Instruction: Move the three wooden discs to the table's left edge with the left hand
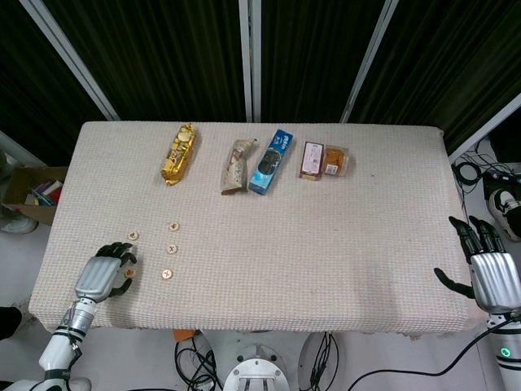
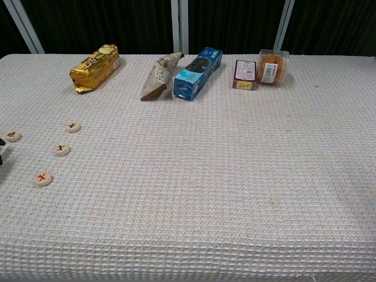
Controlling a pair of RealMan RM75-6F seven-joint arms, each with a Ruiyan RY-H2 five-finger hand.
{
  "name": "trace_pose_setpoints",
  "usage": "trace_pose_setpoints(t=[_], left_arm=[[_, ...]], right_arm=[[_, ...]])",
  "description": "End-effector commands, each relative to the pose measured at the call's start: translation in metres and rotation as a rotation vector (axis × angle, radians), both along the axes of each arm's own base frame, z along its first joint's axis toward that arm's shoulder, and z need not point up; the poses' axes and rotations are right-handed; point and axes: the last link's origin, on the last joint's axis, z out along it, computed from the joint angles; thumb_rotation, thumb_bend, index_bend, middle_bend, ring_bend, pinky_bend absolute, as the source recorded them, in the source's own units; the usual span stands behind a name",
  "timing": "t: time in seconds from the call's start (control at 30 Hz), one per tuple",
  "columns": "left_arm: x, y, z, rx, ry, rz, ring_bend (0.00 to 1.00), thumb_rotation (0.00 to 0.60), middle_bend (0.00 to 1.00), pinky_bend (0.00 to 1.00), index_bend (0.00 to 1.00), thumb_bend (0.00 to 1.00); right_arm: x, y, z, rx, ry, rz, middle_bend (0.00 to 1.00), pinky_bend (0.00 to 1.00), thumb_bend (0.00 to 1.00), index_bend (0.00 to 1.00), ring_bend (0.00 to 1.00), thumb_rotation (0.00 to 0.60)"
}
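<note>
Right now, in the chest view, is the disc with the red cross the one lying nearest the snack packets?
No; the disc with the red cross lies nearest the camera, farthest of the discs from the snack packets.

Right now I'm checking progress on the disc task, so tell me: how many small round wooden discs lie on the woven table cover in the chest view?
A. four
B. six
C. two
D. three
A: the chest view shows four small round wooden discs: one near the left border, one at the top of the column, one in the middle, and one with a red mark.
</note>
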Motion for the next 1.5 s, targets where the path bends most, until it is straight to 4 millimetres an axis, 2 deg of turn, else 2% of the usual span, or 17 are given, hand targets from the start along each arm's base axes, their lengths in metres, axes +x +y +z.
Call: trace_pose_setpoints(t=[0.03, 0.33, 0.47, 0.67, 0.83, 0.97, 1.13, 1.27, 1.5], left_arm=[[-0.001, 0.0, 0.0, 0.003, 0.0, 0.002, 0.12, 0.6, 0.16, 0.16, 0.39, 0.34], [-0.002, 0.0, -0.004, -0.008, -0.013, 0.006, 0.12, 0.6, 0.16, 0.16, 0.42, 0.35], [-0.003, 0.002, -0.004, -0.002, -0.014, 0.004, 0.12, 0.6, 0.16, 0.16, 0.46, 0.39], [0.0, 0.008, 0.005, 0.029, 0.0, -0.026, 0.12, 0.6, 0.18, 0.16, 0.5, 0.42], [0.015, 0.029, 0.018, 0.076, -0.004, -0.082, 0.12, 0.6, 0.18, 0.16, 0.5, 0.42], [0.027, 0.062, 0.02, 0.085, -0.026, -0.103, 0.12, 0.6, 0.18, 0.16, 0.5, 0.42], [0.023, 0.093, 0.014, 0.058, -0.001, -0.057, 0.12, 0.6, 0.18, 0.16, 0.49, 0.41], [0.013, 0.099, 0.011, 0.047, 0.021, -0.009, 0.12, 0.6, 0.18, 0.16, 0.48, 0.42], [0.004, 0.098, 0.009, 0.041, 0.033, 0.028, 0.12, 0.6, 0.18, 0.16, 0.46, 0.4]], right_arm=[[0.0, 0.0, 0.0, 0.0, 0.0, 0.001, 0.18, 0.12, 0.12, 0.09, 0.04, 0.6], [-0.001, 0.001, -0.002, 0.002, -0.006, -0.006, 0.18, 0.12, 0.12, 0.1, 0.04, 0.6], [-0.001, 0.001, -0.002, 0.001, -0.006, -0.008, 0.18, 0.12, 0.12, 0.1, 0.04, 0.6], [-0.001, 0.002, -0.001, -0.005, -0.01, -0.008, 0.18, 0.12, 0.12, 0.1, 0.04, 0.6], [0.0, 0.002, 0.0, -0.013, -0.012, -0.002, 0.18, 0.12, 0.12, 0.1, 0.04, 0.6], [0.002, 0.001, -0.001, -0.008, -0.01, 0.003, 0.18, 0.12, 0.12, 0.1, 0.04, 0.6], [0.002, 0.001, -0.002, -0.004, -0.011, 0.002, 0.18, 0.12, 0.12, 0.1, 0.04, 0.6], [0.001, 0.001, -0.002, -0.005, -0.01, -0.004, 0.18, 0.12, 0.12, 0.1, 0.04, 0.6], [0.001, 0.0, -0.003, -0.002, -0.011, -0.006, 0.18, 0.12, 0.12, 0.1, 0.04, 0.6]])
